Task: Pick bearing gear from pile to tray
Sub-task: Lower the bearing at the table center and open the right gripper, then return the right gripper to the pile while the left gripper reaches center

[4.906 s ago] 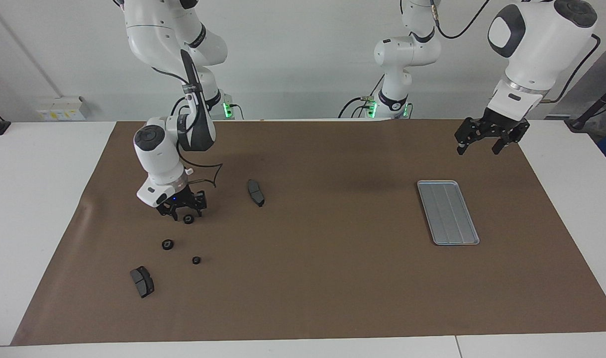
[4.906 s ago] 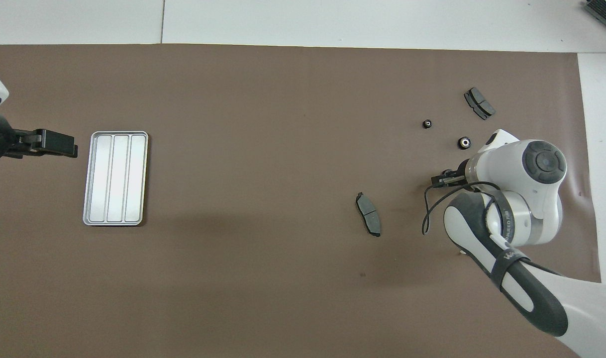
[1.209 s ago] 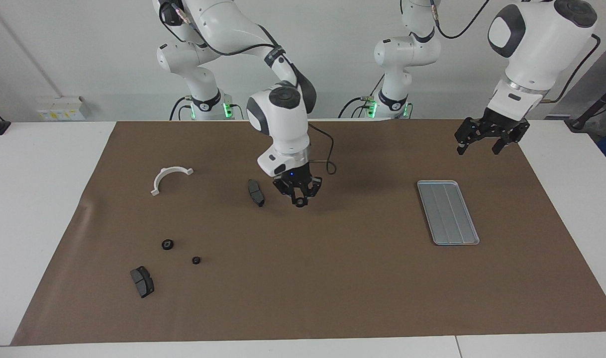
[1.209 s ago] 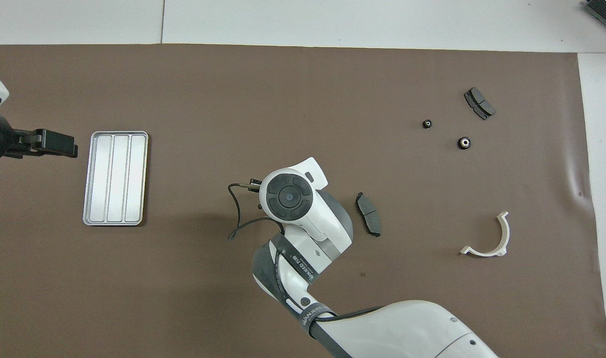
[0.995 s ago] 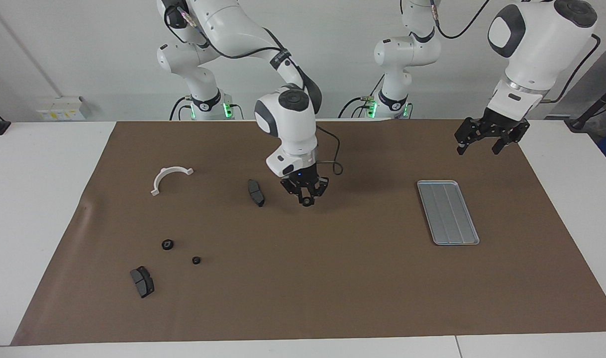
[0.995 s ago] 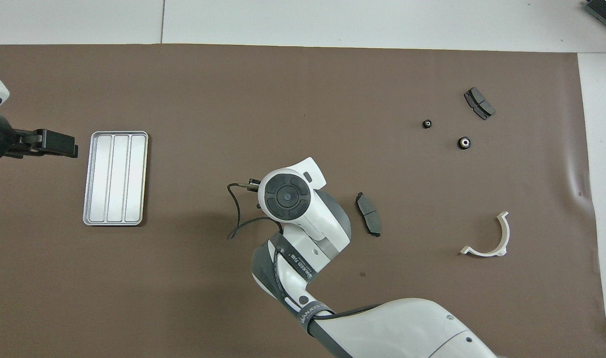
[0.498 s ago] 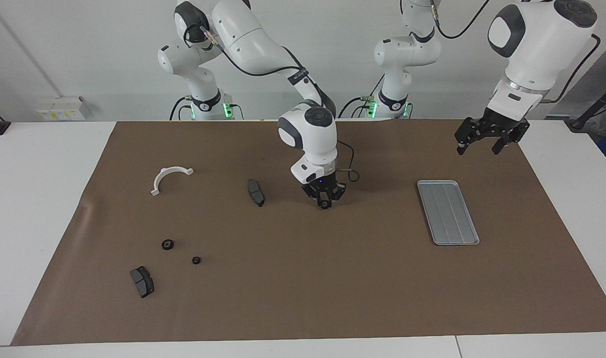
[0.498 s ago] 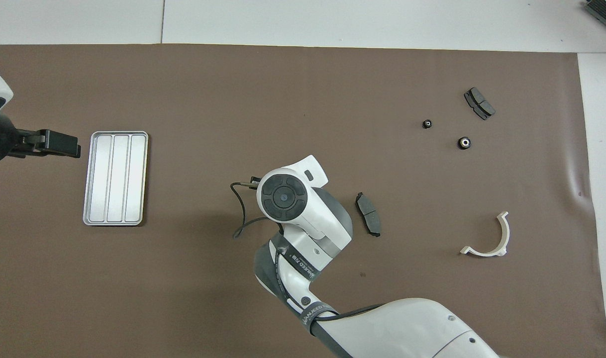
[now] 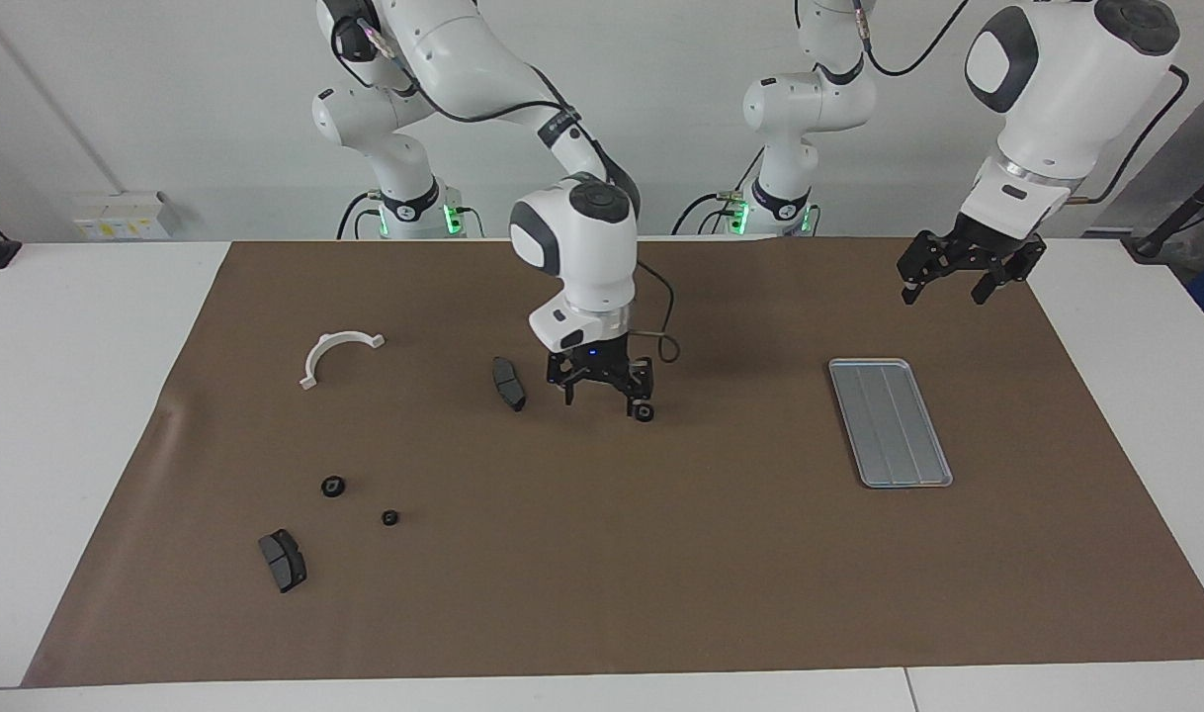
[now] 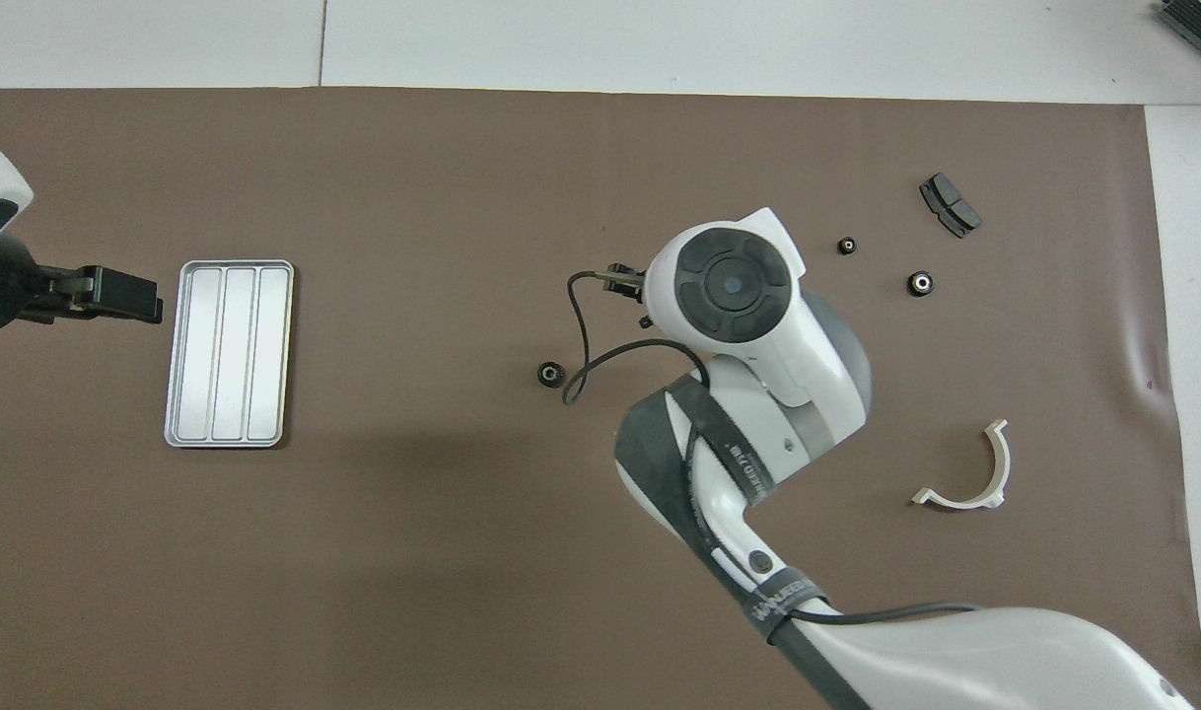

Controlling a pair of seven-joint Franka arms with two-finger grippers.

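A black ring point(image 9: 644, 412) lies on the brown mat mid-table, also in the overhead view point(image 10: 549, 373). My right gripper point(image 9: 600, 396) hangs open well above the mat, some way from that ring. Two more black rings point(image 9: 333, 486) point(image 9: 389, 517) lie in the pile at the right arm's end. The silver tray point(image 9: 889, 420) point(image 10: 229, 353) lies empty at the left arm's end. My left gripper point(image 9: 958, 277) waits open in the air over the mat's edge, beside the tray.
A dark grey pad point(image 9: 508, 383) lies under the right arm; the arm hides it from overhead. A second pad point(image 9: 283, 560) and a white half-ring bracket point(image 9: 337, 351) lie at the right arm's end. The mat point(image 9: 721, 554) covers most of the table.
My right gripper carried a ring from the pile to mid-table, then opened; the ring now lies on the mat, and the gripper has shifted back toward the pad. The left gripper barely moved.
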